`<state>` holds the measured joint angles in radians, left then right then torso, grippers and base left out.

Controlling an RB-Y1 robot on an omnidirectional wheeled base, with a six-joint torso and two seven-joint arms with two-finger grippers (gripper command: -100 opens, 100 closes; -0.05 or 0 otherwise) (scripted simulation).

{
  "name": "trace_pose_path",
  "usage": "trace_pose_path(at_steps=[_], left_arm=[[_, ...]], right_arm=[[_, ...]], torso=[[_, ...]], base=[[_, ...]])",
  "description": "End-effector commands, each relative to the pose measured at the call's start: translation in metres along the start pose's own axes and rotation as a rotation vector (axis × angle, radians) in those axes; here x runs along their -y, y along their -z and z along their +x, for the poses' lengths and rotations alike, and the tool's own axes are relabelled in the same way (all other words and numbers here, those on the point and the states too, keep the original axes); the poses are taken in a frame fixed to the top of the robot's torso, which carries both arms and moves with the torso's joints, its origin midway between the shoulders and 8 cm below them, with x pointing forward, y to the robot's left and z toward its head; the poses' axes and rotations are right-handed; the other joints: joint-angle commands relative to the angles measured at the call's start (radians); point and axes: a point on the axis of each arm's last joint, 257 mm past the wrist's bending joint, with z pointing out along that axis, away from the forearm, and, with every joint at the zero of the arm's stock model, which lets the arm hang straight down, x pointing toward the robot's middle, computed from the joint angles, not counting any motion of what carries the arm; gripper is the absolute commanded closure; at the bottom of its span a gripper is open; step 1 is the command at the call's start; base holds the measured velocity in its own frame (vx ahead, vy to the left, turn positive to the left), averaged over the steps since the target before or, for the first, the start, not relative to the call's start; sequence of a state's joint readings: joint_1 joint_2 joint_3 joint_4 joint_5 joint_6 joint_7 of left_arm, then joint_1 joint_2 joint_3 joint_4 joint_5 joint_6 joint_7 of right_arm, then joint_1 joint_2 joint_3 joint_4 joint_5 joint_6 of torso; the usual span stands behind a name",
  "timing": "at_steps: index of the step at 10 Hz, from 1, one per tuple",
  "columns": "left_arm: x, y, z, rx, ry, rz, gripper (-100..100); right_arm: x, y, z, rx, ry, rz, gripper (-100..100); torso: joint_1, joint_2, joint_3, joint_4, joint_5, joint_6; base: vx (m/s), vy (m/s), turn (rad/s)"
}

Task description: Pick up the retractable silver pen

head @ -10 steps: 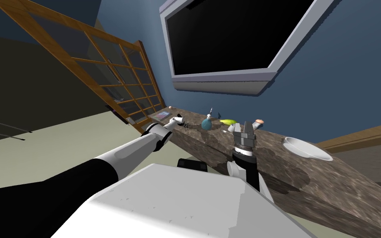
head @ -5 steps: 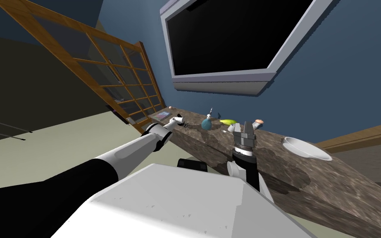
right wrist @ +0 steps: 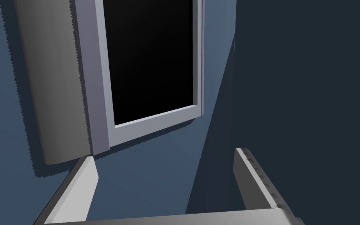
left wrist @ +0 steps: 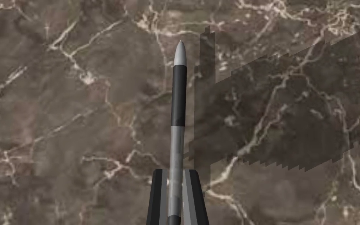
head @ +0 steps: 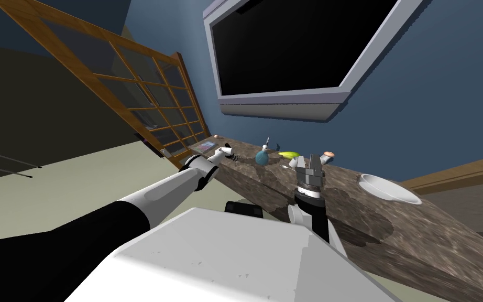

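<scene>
While the left arm is reaching out across the brown marbled counter (head: 392,220), the left gripper (left wrist: 175,172) is clamping the pen (left wrist: 178,97), its fingers narrowed right onto the silver-grey rear part of the barrel. The pen is running straight out along the line of the fingers, with the black middle section and the pointed silver tip projecting beyond them over the counter. Pen and gripper are casting a hard shadow on the stone just beside the barrel. Whether the pen is touching the surface, I cannot tell. From the head camera, the left gripper (head: 228,152) is hanging over the far stretch of the counter. A teal bottle (head: 262,157) is standing near it, between the two grippers, with a yellow object (head: 288,154) just behind. The right gripper (head: 308,159) is pointing upward above the counter, fingers spread wide and gripping nothing. A white bowl (head: 387,187) is sitting on the counter well to its right.
</scene>
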<state>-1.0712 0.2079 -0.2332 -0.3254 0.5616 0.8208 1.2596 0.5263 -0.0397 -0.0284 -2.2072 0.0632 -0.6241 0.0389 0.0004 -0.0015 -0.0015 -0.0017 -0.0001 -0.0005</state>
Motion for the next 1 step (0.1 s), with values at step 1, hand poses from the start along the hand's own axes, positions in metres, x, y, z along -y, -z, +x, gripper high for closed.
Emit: trace_pose_path(at_steps=[1], left_arm=[[0.0000,0.0000,0.0000,0.000,0.000,0.000,0]], right_arm=[[0.0000,0.0000,0.0000,0.000,0.000,0.000,0]], torso=[[0.000,0.000,0.000,0.000,0.000,0.000]], base=[[0.000,0.000,0.000]])
